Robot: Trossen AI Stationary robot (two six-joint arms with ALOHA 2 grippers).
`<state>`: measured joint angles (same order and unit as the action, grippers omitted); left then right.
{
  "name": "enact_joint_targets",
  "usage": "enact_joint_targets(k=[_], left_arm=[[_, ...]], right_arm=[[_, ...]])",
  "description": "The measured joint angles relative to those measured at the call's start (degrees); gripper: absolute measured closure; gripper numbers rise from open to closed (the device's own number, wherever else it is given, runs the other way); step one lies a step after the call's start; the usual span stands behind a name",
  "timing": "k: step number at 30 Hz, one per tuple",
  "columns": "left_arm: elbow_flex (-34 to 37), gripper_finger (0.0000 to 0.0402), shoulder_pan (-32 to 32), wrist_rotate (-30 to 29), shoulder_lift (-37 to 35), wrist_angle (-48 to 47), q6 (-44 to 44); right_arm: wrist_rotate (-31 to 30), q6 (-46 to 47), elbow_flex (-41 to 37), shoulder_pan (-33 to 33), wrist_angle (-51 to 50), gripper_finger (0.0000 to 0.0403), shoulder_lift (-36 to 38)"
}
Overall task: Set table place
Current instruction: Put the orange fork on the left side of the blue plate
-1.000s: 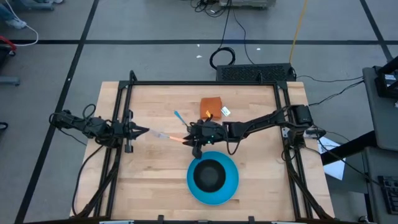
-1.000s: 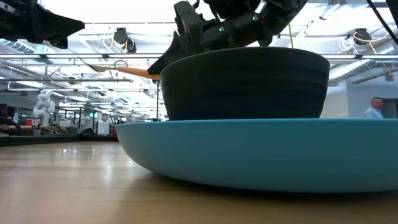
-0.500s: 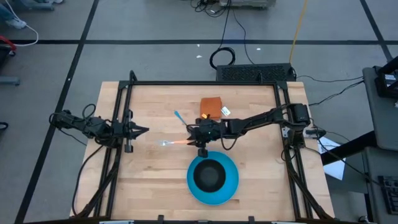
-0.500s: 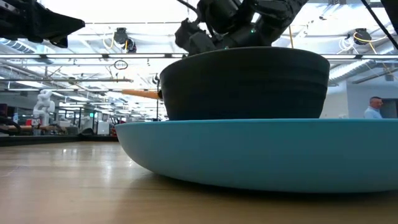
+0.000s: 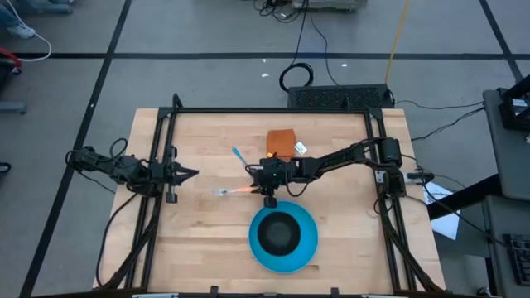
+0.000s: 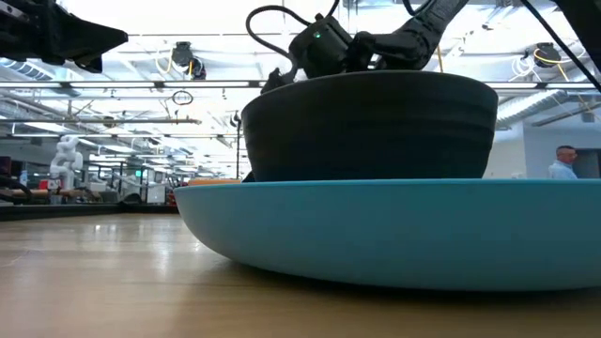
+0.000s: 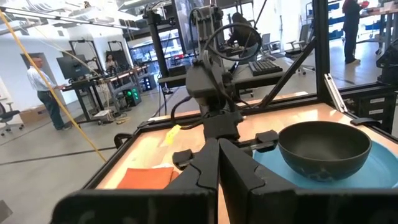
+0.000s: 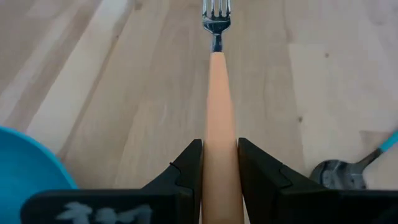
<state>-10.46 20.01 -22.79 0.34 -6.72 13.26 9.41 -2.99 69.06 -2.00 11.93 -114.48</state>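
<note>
While its two fingers pinch the orange handle of the fork (image 8: 217, 93), the right tool (image 5: 262, 184) sits low near the middle of the bench (image 5: 199, 240). The fork points toward nine o'clock. The blue plate (image 5: 308, 240) with the black bowl (image 5: 280, 233) lies at six o'clock from it. The right wrist view shows the spoon (image 8: 348, 171) beside the fork. The left tool (image 5: 189, 174) waits shut at the bench's nine o'clock edge.

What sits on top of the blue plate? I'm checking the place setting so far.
A black bowl sits on the blue plate, near its middle. The bowl looks empty from above; the plate surface beneath it is hidden.
</note>
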Motion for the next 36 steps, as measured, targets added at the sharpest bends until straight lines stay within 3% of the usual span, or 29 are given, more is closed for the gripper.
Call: enact_joint_targets(k=[10, 21, 36], left_arm=[[0.0, 0.0385, 0.0, 0.07, 0.0, 0.02, -0.42], [0.0, 0.0385, 0.0, 0.26, 0.0, -0.42, -0.7], [0.0, 0.0385, 0.0, 0.25, 0.0, -0.75, -1.3]], right_arm=[[1.88, -1.6, 0.0, 0.07, -1.54, 0.0337, -0.02], [3.02, -12.43, 0.0, -0.02, -4.1, 0.0337, -0.02], [5.83, -8.86, 0.0, -1.45, -6.66, 0.0337, -0.02]])
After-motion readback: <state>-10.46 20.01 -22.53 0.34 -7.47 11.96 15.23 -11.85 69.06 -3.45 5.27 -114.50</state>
